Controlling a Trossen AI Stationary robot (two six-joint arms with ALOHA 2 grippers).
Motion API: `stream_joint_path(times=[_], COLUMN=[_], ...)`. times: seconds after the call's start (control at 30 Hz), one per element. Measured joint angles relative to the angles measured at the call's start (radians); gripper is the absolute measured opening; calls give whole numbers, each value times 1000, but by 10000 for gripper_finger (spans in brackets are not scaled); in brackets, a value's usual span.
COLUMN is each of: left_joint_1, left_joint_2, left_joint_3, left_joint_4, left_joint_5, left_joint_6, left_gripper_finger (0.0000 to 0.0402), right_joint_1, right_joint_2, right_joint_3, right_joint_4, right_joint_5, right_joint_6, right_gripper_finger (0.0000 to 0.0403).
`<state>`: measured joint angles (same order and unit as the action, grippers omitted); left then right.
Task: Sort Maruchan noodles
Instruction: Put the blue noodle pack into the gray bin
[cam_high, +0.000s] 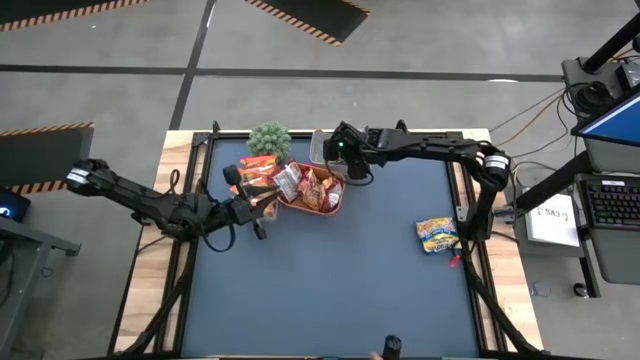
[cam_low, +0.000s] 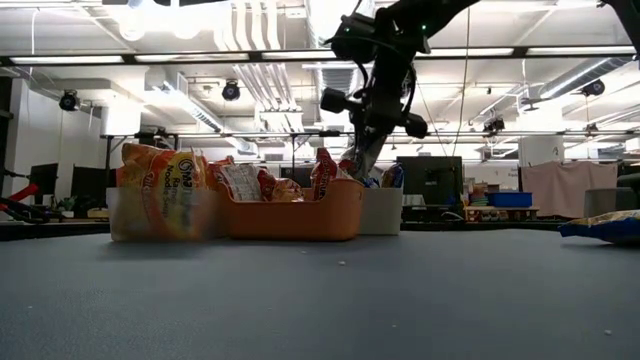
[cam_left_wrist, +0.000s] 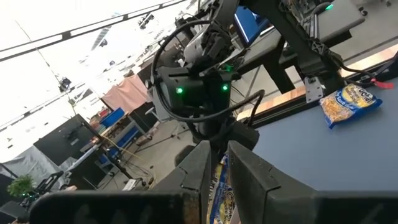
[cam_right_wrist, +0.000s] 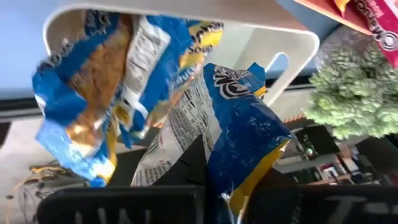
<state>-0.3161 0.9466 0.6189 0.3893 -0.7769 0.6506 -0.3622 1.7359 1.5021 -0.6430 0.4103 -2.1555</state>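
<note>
Maruchan noodles are mostly piled in the orange tray (cam_high: 336, 208), which works as the landmark, sitting near the far edge of the dark table (cam_high: 330, 290). Red and orange packets (cam_high: 303, 186) are heaped inside it. Just left of the tray a clear tub (cam_low: 120, 225) is stuffed with orange packets (cam_low: 165, 195). Behind the tray, at its far right corner, a white tub (cam_right_wrist: 283, 34) is seen holding blue-and-yellow packets (cam_right_wrist: 87, 106). Well off to the right of the tray, one blue-and-yellow packet (cam_high: 437, 235) is left lying flat on the table, close to the table's right edge. A small green plant (cam_high: 269, 140) is parked just behind the tray's left end.

The right gripper (cam_high: 335, 160) is hung over the white tub at the tray's far right corner, fingers squeezed together on a blue-and-yellow packet (cam_right_wrist: 242, 143) that is pinched at its upper edge and hangs down crumpled from them. The right arm is stretched in from the right side of the table, wrist bent downward.

The left gripper (cam_high: 258, 207) is parked just left of the tray, beside the clear tub. Its fingers (cam_left_wrist: 198, 171) are seen nearly together with a narrow slit left, nothing visibly clamped. The left arm is held raised, reaching in from the left.
</note>
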Motion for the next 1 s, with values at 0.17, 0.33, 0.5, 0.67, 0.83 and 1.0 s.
stream_joint_path(times=[0.17, 0.33, 0.5, 0.67, 0.83, 1.0], left_joint_1=[0, 0, 0, 0, 0, 0], left_joint_2=[1, 0, 1, 1, 1, 1], left_joint_3=[0, 0, 0, 0, 0, 0], left_joint_4=[1, 1, 0, 0, 0, -1], left_joint_5=[1, 1, 2, 2, 3, 3], left_joint_6=[0, 0, 0, 0, 0, 2], left_gripper_finger=[39, 39, 39, 39, 39, 39], right_joint_1=[9, 9, 2, -26, -34, -33], right_joint_2=[2, 2, 2, 9, 33, 53], right_joint_3=[0, 0, -7, -31, -39, -39], right_joint_4=[5, 4, 5, 19, 62, 119], right_joint_5=[-17, -67, -77, -78, -78, -79], right_joint_6=[2, -2, 9, 9, 16, 16], right_gripper_finger=[17, 18, 18, 18, 19, 45])
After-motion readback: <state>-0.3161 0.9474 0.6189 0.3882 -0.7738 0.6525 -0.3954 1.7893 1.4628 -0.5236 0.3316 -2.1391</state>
